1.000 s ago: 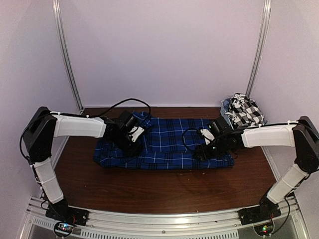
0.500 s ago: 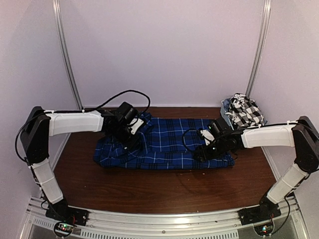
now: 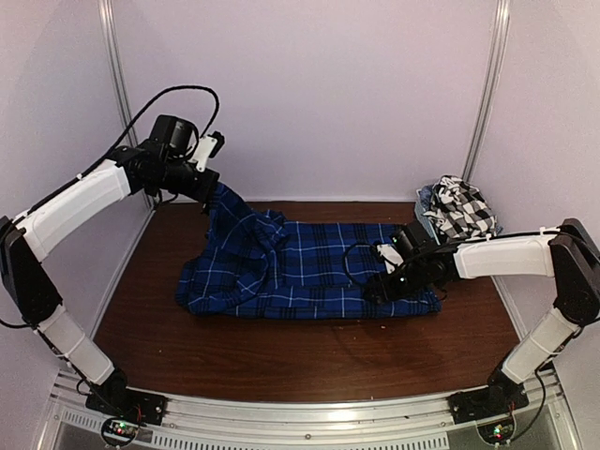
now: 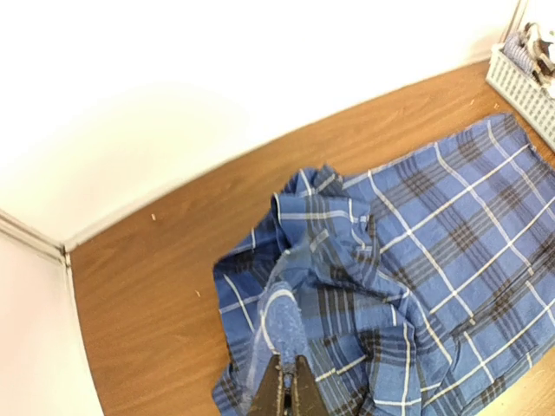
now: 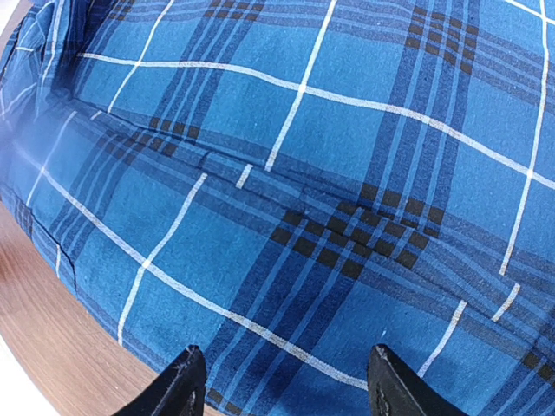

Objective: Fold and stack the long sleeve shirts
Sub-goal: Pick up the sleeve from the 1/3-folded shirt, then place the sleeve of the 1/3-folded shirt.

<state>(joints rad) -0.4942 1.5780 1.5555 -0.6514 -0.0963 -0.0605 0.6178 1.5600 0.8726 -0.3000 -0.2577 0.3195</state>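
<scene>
The royal-blue plaid shirt (image 3: 309,267) lies spread across the brown table, with its far left corner pulled up in a peak. My left gripper (image 3: 212,186) is high above the table's back left, shut on that raised corner of the blue plaid shirt (image 4: 282,325); the cloth hangs from the closed jaws. My right gripper (image 3: 382,287) rests low over the shirt's right end, open, fingertips (image 5: 184,381) wide apart just above the flat plaid cloth (image 5: 329,165). The black-and-white check shirt (image 3: 461,208) sits bundled at the back right.
A small grey slotted basket (image 3: 427,208) holds the check shirt at the back right; its corner shows as the grey basket (image 4: 525,78) in the left wrist view. White walls (image 3: 309,94) close in the back and sides. Bare wood table (image 3: 309,352) lies in front of the shirt.
My left gripper closed on the shirt's far left corner and rose up and to the left, lifting that corner off the table. The right arm has not moved.
</scene>
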